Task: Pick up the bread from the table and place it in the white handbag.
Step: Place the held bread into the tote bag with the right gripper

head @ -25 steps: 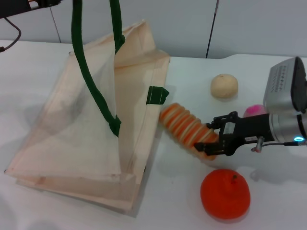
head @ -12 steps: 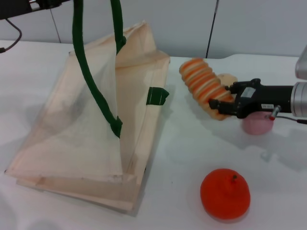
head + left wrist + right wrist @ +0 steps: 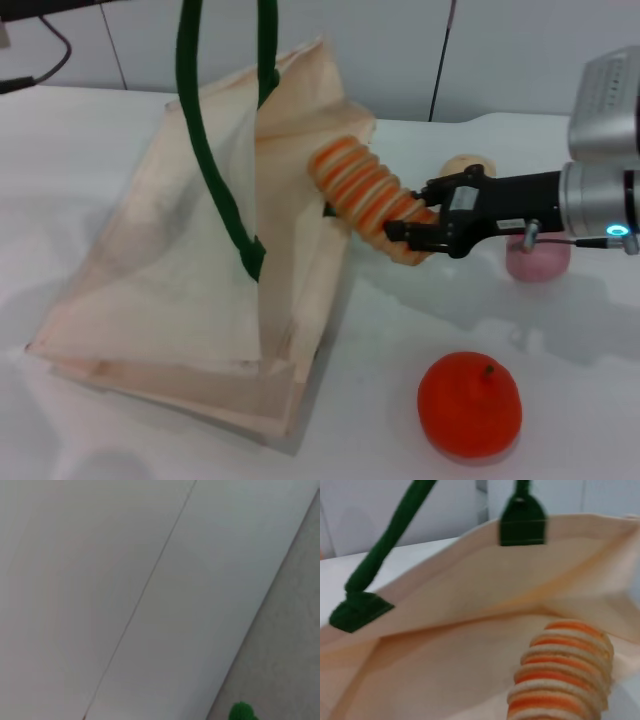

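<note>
Up front in the head view, the right gripper (image 3: 412,237) clamps the bread (image 3: 362,188), holding it off the table (image 3: 400,330) with its far end at the mouth of the white handbag (image 3: 180,300), whose green handles (image 3: 205,150) are pulled upward out of view. Beside it sit an orange fruit (image 3: 470,404) and a pink item (image 3: 538,260). From the left wrist, blank panels and a bit of green handle show; the left gripper is unseen. From the right wrist, the bread (image 3: 563,679) points into the open bag (image 3: 470,610).

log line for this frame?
right tool: shut on bread | bread: tip at handbag mouth, not released | left tool: out of view
</note>
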You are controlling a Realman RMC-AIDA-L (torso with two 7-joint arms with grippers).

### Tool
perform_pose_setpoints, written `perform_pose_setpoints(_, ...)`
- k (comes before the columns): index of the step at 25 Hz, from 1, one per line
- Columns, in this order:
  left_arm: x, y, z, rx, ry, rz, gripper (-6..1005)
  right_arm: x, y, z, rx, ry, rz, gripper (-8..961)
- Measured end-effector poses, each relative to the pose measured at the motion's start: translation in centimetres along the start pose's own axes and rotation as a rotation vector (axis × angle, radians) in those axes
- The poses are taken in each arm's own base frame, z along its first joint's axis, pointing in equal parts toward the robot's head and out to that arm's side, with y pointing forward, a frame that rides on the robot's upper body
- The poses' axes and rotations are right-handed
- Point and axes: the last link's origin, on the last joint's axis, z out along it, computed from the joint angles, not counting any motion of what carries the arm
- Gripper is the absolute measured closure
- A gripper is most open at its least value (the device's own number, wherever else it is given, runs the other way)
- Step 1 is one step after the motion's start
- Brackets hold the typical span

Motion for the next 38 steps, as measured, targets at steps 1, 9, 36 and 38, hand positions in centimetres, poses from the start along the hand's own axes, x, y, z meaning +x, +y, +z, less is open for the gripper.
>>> perform_pose_setpoints(1, 0.1, 0.1, 0.3, -0.006, -0.005, 0.002, 905, -0.2, 0.1, 0.3, -0.01, 0.003, -0.002, 502)
perform_pose_setpoints(9, -0.2, 0.6, 2.0, -0.043, -0.023, 0.0, 905, -2.1, 0.5, 2.4, -0.046, 0.021, -0.02, 555)
perform_pose_setpoints(36, -0.5, 1.0, 3.0, -0.068, -0.023, -0.005, 905, -3.9, 1.6, 5.3, -0.07, 0.013, -0.051, 586)
perform_pose_setpoints(38, -0.5, 1.0, 2.9, -0.066, -0.022, -0.006, 905, -3.9, 1.5, 5.2, -0.065, 0.008, -0.046, 532)
